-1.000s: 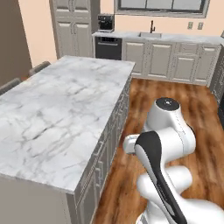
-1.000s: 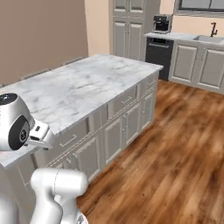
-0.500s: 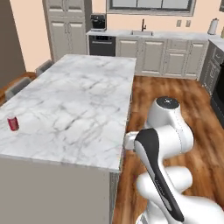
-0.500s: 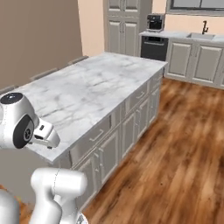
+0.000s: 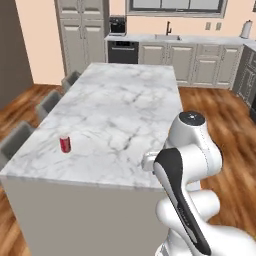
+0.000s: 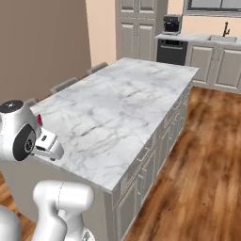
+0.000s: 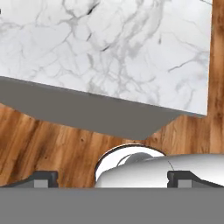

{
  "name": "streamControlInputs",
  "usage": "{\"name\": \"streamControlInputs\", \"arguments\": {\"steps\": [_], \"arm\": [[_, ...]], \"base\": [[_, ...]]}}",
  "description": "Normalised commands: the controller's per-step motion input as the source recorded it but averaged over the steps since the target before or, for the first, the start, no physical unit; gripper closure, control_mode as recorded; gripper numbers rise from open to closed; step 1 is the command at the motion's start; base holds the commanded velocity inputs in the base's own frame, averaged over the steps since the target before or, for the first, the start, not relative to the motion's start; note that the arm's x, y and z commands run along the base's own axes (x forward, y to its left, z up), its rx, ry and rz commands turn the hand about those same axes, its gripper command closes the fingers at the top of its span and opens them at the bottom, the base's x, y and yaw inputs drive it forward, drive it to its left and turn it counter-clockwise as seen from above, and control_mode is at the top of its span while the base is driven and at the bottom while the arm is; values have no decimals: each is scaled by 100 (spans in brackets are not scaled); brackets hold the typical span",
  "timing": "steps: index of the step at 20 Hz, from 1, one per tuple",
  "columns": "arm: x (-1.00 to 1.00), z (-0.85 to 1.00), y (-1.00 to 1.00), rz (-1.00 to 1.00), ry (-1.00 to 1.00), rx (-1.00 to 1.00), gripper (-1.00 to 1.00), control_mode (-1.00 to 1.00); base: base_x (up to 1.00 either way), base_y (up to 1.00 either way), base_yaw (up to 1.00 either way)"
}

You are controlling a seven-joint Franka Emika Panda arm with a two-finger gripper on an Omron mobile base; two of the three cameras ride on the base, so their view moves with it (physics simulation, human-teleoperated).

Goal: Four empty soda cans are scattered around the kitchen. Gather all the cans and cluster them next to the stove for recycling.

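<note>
Marble island [image 5: 120,115] carries a red soda can [image 5: 65,144] near its left edge — claw [image 7: 112,177] spread wide, empty.

marble island top [image 5: 125,115] open, lone red can [image 5: 65,144] near edge

A marble-topped island [image 5: 125,115] is standing on the wooden floor [image 5: 220,115], with grey chairs [image 5: 47,102] lining its left and cabinets [image 5: 200,62] running along the far wall.
</note>
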Motion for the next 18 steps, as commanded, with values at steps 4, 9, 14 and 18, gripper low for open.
{"name": "streamControlInputs", "arguments": {"steps": [4,9,14,18], "arm": [[0,0,0,0,0,0,-100,100],[0,0,0,0,0,0,-100,100],[0,0,0,0,0,0,-100,100],[0,0,0,0,0,0,-100,100]], "base": [[22,100,-10],[-2,100,0],[43,78,-22],[65,44,-43]]}}
